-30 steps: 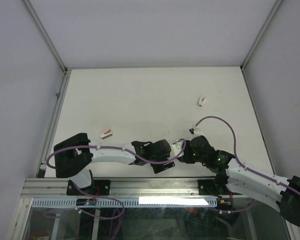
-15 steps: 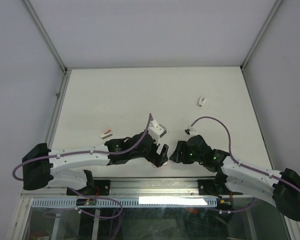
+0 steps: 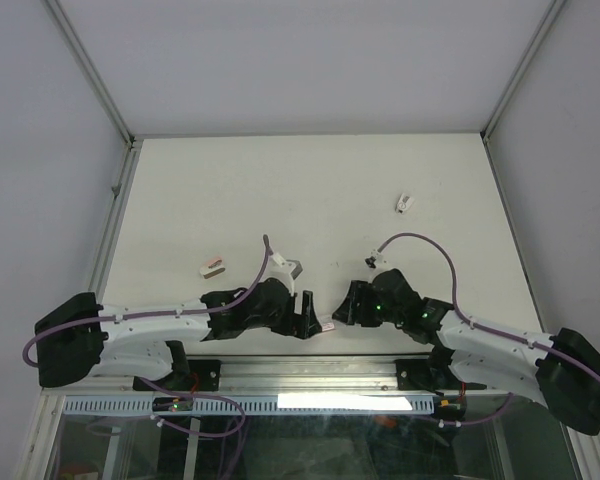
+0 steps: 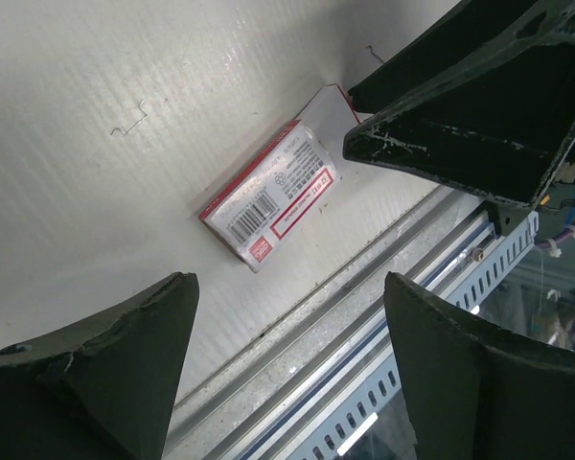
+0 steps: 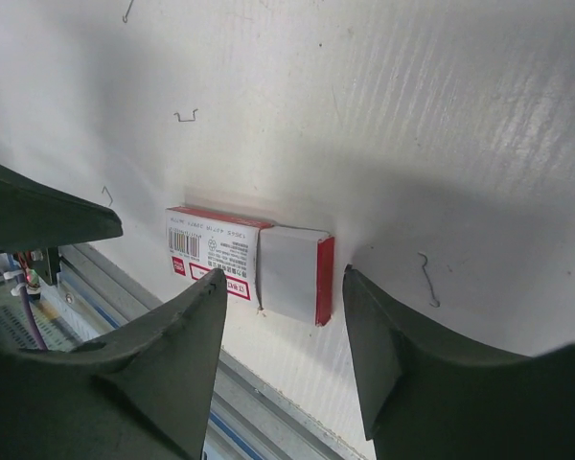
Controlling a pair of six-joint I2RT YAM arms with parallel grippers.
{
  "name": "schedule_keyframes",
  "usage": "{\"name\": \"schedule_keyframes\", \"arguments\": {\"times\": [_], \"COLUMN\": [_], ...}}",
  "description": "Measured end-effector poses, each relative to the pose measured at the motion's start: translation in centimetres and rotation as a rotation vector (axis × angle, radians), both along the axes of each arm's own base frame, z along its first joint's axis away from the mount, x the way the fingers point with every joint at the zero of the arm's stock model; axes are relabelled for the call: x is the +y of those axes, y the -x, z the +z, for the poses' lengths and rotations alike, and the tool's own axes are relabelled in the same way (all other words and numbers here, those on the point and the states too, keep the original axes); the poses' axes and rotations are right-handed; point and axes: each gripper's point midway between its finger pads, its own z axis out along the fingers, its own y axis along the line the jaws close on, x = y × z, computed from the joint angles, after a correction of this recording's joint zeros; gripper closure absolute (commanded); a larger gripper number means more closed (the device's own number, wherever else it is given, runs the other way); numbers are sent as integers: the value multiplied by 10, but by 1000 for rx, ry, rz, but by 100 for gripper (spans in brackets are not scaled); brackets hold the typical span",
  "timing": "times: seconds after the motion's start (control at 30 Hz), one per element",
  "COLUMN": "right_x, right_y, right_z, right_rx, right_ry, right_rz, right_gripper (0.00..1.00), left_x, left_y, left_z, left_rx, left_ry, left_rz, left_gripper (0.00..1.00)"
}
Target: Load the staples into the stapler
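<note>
1. The staples box [image 5: 216, 251] lay flat at the near edge of the worktop [image 3: 280, 190], about midway along it and just beside the metal rail [image 4: 364, 316]; its red-bordered label faced up.
2. At one end a plain grey-white part [image 5: 287, 271] with a red edge showed past the label; that may have been the inner tray slid a little way out, but no staple strips were visible, so I could not tell.
3. The left gripper [image 4: 287, 287] hung over the box with its fingers spread wide and nothing between them.
4. The right gripper [image 5: 286, 278] faced it from the other side; its fingers stood apart either side of the box's plain end and gripped nothing.
5. A few bent wire bits [image 5: 187, 116] lay loose on the worktop near the box.
6. A small pink oblong [image 3: 211, 266] sat toward the left edge and a small white oblong [image 3: 405, 203] toward the right edge, both well apart from the box; I could not make out a stapler with any certainty.
7. Judged from this, the task was barely begun; the box had yet to be taken up and fully opened, a strip drawn out, the stapler opened, and the strip laid in.
</note>
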Motion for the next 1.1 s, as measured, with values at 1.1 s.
{"name": "schedule_keyframes", "arguments": {"times": [1.1], "right_x": [23], "right_y": [8], "right_z": [1], "right_rx": [51], "right_ry": [-71], "right_rz": [76], "right_gripper": [45], "left_x": [-30], "left_y": [2], "left_z": [-27], "left_rx": [27], "left_ry": [22], "left_rz": [-113], "left_gripper": [21]}}
